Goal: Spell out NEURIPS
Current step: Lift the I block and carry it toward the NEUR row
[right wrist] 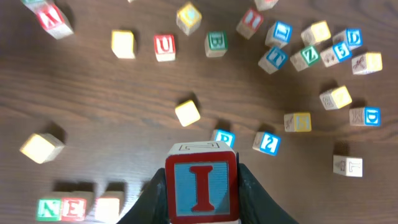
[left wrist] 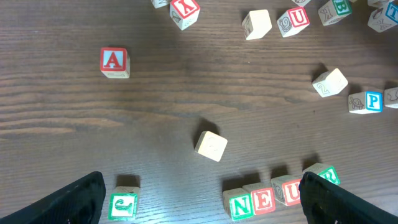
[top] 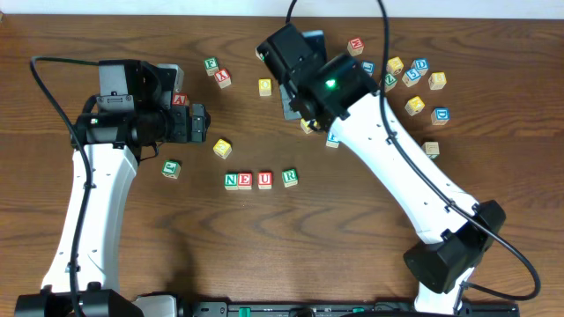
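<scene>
Bench (top: 264, 238) is showing dark brown wood grain. N cube (top: 231, 180) and R cube (top: 289, 178) are showing green letters, E cube (top: 246, 180) and U cube (top: 264, 180) red ones. I cube (right wrist: 201, 186) is showing a red letter, blue field, red border.

Green N (top: 231, 180), red E (top: 246, 180), red U (top: 265, 180) and green R (top: 289, 178) stand in one row; the red I cube (right wrist: 201, 186) is held upright.

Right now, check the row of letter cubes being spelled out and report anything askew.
The green R stands out: N, E and U sit close together in a straight row, but the R lies apart from the U with a clear gap and is turned slightly. Nothing looks spilled or damaged.
</scene>
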Motion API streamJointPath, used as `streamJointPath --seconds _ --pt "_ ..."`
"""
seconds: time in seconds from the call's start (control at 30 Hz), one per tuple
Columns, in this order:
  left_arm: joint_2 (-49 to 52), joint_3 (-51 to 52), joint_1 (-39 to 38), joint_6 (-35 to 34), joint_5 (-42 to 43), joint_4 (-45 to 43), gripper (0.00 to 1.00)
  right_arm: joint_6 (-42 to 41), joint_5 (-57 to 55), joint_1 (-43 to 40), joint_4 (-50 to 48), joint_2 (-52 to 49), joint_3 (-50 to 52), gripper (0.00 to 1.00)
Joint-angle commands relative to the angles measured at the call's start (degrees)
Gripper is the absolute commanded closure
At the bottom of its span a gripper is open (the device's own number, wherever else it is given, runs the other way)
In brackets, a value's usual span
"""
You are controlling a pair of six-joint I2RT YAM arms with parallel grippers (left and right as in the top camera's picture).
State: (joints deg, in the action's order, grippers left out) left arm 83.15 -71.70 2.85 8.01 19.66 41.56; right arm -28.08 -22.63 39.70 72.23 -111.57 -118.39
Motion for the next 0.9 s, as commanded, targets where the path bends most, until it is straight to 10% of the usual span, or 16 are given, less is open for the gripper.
streamJointPath --seconds 0.0,0.87 --pt "0.07 -1.29 0.13 1.18 0.85 0.00 0.02 -1.64 -1.81 0.13 -1.14 0.98 4.15 0.99" --pt "0.07 -1.29 0.13 1.18 0.85 0.00 0.02 -2.12 14.71 0.09 -29.55 19.52 48.43 0.94"
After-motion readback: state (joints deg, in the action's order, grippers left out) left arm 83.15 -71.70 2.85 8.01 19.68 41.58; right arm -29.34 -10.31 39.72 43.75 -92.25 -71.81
